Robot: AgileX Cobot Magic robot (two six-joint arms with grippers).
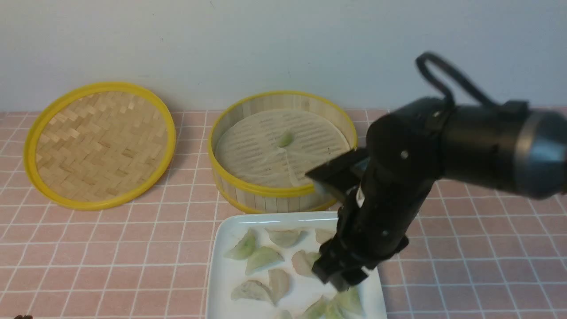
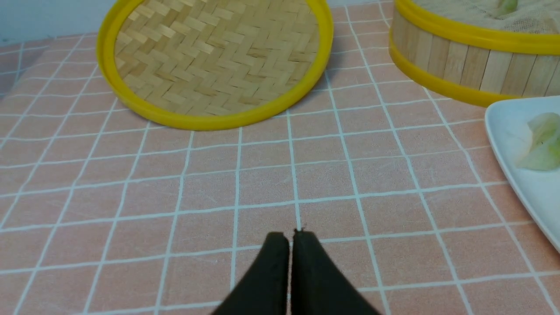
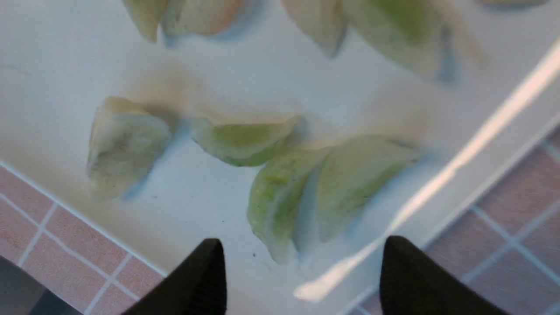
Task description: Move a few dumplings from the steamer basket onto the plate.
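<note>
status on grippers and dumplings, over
Right gripper open over plate, empty. Left gripper shut, empty. One dumpling in steamer basket. No obstruction seen.

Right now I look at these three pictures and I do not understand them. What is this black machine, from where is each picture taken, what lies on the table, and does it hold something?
It is a robot with two arms, each ending in a two-finger gripper. The wide picture is taken from between the arms, looking forward. The other two come from cameras on the wrists. On the pink tiled table stand a bamboo steamer basket with one dumpling inside, a woven lid beside it, and a white plate carrying many dumplings. The right gripper hangs open over the plate and holds nothing. The left gripper is shut and empty.
</note>
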